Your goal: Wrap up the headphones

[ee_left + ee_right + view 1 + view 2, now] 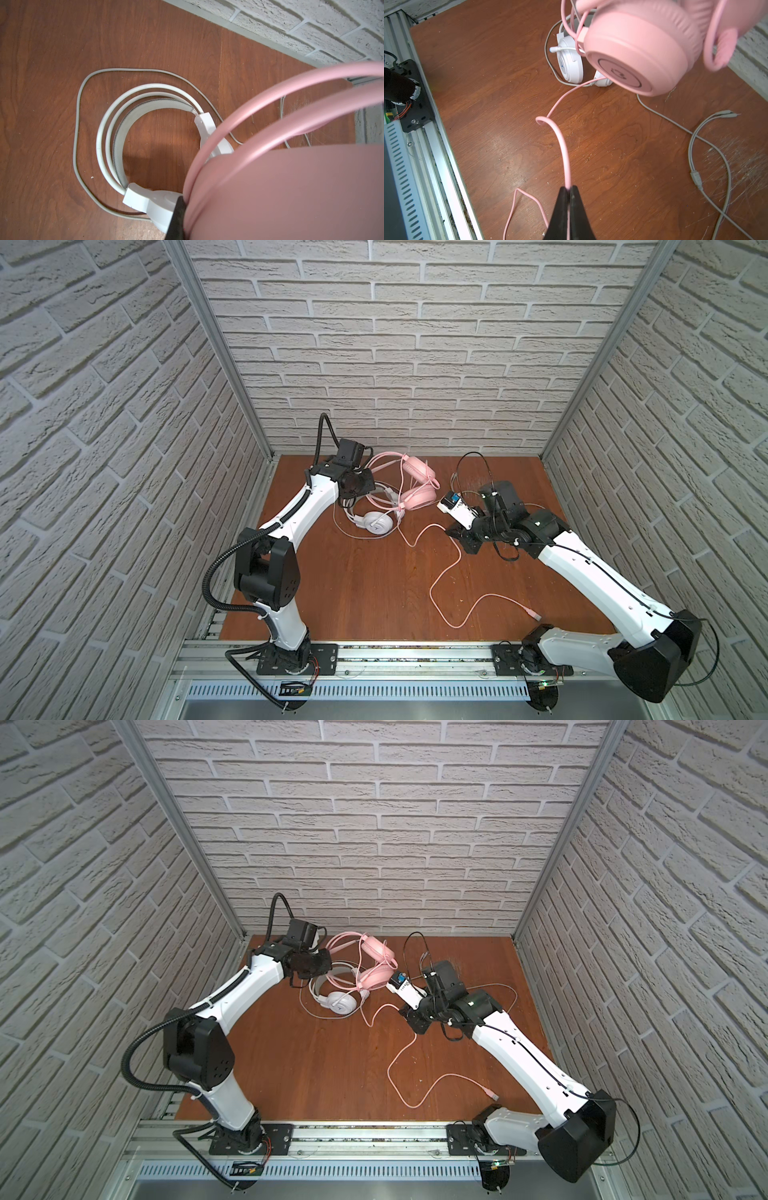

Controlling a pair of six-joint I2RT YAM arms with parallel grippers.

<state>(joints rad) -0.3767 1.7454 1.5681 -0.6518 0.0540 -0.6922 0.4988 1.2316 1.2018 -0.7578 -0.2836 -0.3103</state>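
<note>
While the pink headset point(417, 485) is hanging raised near the back wall point(395, 364), your left gripper point(178, 209) is clamping shut on its headband. Just in front of it, the white headset point(376, 523) is lying on the wooden table point(374, 593), crowding that corner with its grey cord point(76, 128) looping around. To the right of the pink headset, your right gripper point(569, 192) is pinching the pink cord point(444, 572), which is trailing forward across open table toward the front rail point(415, 655).
</note>
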